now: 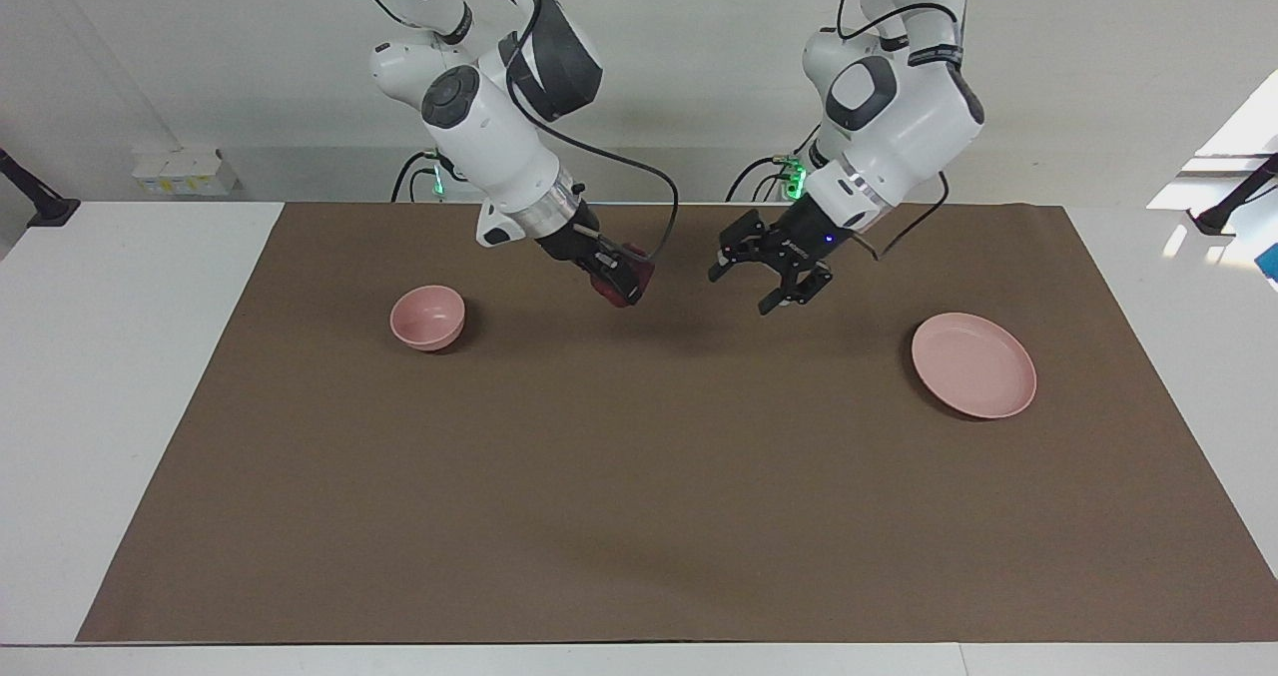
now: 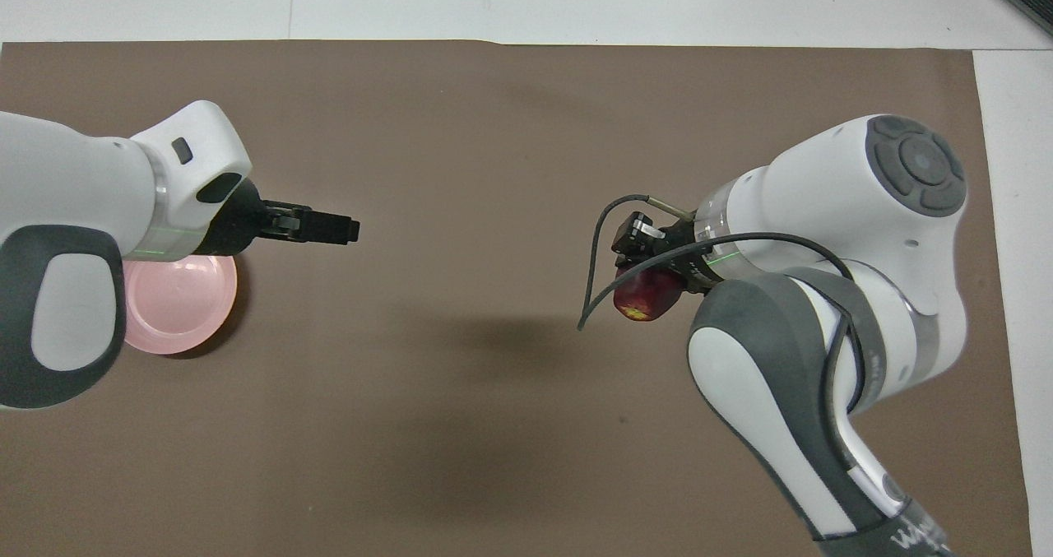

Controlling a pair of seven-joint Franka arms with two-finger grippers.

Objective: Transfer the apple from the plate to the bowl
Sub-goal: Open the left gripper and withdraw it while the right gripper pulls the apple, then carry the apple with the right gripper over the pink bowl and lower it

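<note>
bench (image 1: 100,406): white, carrying a brown mat (image 1: 639,476) on which the task's things sit.
right arm (image 1: 489,147): enters from its own end and holds its load up over the mat's middle, between the two dishes; by my reading it is placed to carry across to the bowl.
left arm (image 1: 889,117): up over the mat near the plate, carrying nothing; it is drawing back toward its own end.
plate (image 1: 973,364): bare, toward the left arm's end; in the overhead view the left arm covers part of it.
bowl (image 1: 427,317): nothing in it yet, toward the right arm's end; hidden under the right arm in the overhead view.
right gripper (image 1: 621,279): jaws clenched round the apple, mostly hidden by it and the wrist.
left gripper (image 1: 769,279): jaws released and spread wide.
apple (image 2: 646,296): in the air in the right gripper, in neither dish; only part of it shows.
</note>
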